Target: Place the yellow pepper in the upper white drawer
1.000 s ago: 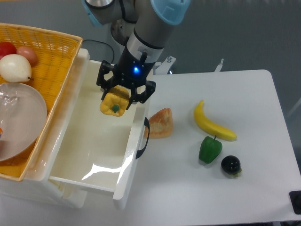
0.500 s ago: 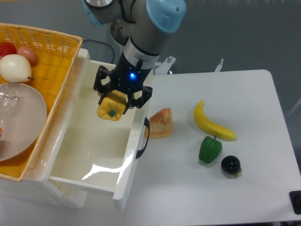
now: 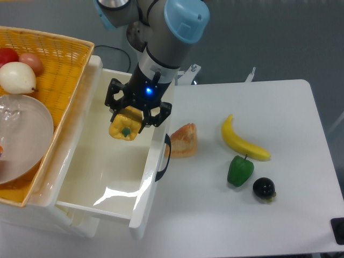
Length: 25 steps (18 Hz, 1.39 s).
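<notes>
The gripper is closed around the yellow pepper, holding it above the open upper white drawer in the left-centre of the frame. On the table to the right lie a bread piece, a banana and a green pepper.

- We see the tool cover the top of the yellow pepper.
- The upper white drawer runs under the wicker basket, its left wall hidden.
- The basket and the clear bowl are cut by the left edge.
- A dark object at the right edge is too cropped to tell.
</notes>
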Available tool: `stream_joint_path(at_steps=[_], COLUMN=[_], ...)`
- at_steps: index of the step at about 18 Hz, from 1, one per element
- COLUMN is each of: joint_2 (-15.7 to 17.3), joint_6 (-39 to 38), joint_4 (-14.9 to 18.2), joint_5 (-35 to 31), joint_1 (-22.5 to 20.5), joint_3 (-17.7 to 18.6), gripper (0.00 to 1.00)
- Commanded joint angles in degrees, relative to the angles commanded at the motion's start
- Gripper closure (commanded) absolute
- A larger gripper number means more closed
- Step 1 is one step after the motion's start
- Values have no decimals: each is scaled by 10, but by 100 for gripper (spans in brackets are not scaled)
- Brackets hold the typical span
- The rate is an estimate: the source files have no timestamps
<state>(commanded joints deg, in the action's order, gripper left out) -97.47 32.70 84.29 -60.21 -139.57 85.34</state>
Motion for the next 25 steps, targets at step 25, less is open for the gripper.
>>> stream_joint_path(at_steps=[25], joint_2=[7], joint_6=[244], joint_4=[-25], joint_5=[-74], joint_1=[-90], joint_3=[-2], gripper=[0])
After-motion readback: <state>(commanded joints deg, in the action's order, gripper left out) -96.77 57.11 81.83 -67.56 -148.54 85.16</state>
